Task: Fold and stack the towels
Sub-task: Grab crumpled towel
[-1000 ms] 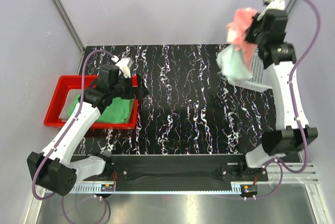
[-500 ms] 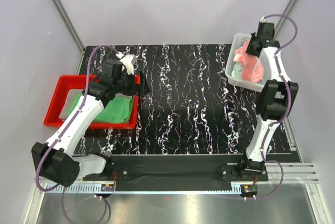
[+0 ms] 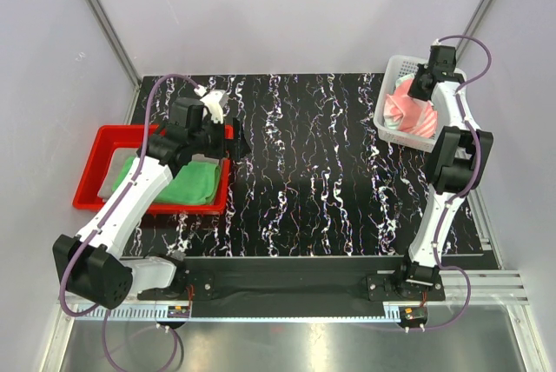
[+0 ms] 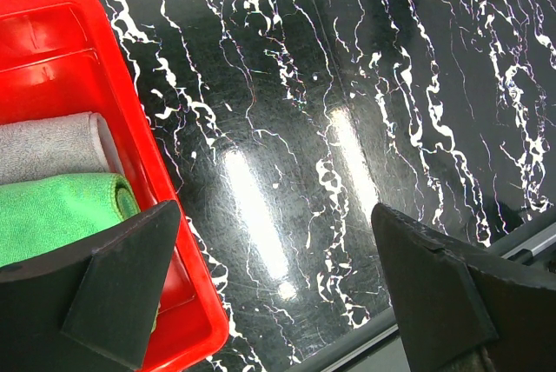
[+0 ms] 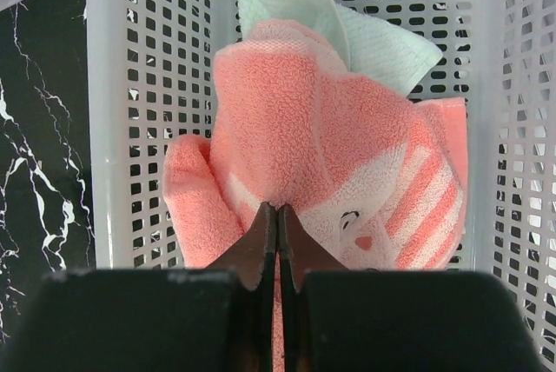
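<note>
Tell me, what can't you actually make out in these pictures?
Left wrist view: the grey towel runs off the left edge and under the green towel.
Right wrist view: the mint towel sits mostly behind the pink towel.
Right wrist view: whether the shut right gripper pinches any cloth.

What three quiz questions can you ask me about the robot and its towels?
1. True or false: the bright green terry towel lies in the red plastic tray.
2. Which hand is wide open: A left, B right, C both?
3. Name the two towels in the white perforated plastic basket.
Key: 1 true. 2 A: the left hand is wide open and the right hand is shut. 3 the salmon-pink terry towel and the pale mint-green terry towel.
</note>
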Robot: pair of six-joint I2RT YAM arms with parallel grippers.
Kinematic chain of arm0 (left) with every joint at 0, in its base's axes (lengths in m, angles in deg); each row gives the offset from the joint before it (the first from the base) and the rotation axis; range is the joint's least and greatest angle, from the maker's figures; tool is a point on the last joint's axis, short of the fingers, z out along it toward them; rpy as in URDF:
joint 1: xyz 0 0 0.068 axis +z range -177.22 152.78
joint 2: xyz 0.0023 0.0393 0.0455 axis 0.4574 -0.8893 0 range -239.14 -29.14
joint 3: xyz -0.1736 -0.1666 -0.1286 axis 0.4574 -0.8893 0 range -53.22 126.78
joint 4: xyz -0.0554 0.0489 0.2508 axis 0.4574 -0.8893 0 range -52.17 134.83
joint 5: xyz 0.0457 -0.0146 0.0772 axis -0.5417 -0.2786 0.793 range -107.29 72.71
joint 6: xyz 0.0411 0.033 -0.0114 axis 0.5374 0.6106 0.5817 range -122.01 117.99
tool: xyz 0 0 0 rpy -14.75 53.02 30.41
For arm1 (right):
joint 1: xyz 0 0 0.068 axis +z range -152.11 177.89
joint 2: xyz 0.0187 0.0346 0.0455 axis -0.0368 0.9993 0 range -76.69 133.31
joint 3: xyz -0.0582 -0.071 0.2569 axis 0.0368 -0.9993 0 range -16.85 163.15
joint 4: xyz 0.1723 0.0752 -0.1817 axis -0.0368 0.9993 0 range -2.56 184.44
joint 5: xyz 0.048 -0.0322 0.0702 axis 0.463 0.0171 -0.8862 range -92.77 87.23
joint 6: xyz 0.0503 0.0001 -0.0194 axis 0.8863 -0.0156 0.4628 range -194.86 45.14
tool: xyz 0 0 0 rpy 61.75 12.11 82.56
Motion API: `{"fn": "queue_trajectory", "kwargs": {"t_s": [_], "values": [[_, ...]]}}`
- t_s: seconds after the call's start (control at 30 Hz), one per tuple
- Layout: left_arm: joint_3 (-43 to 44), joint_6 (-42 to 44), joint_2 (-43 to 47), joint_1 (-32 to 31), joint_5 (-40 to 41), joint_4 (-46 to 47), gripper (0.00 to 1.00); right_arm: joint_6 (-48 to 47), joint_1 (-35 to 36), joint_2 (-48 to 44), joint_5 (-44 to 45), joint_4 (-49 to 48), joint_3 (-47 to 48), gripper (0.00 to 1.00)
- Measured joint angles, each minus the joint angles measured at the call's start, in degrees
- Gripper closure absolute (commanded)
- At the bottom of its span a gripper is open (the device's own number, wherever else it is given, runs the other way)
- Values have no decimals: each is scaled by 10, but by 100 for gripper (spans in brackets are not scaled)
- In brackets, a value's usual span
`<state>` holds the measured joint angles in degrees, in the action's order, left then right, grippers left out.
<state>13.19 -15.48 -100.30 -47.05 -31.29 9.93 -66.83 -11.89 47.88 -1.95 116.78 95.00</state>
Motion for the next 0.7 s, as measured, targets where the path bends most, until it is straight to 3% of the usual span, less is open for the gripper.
{"fn": "queue_trajectory", "kwargs": {"t_s": [0.33,0.7], "values": [[0,1,-5,0,0,0,1,-1,0,-11,-16,16,24,100],[0,0,-4,0,0,0,1,-17,0,-128,-18,17,90,100]]}}
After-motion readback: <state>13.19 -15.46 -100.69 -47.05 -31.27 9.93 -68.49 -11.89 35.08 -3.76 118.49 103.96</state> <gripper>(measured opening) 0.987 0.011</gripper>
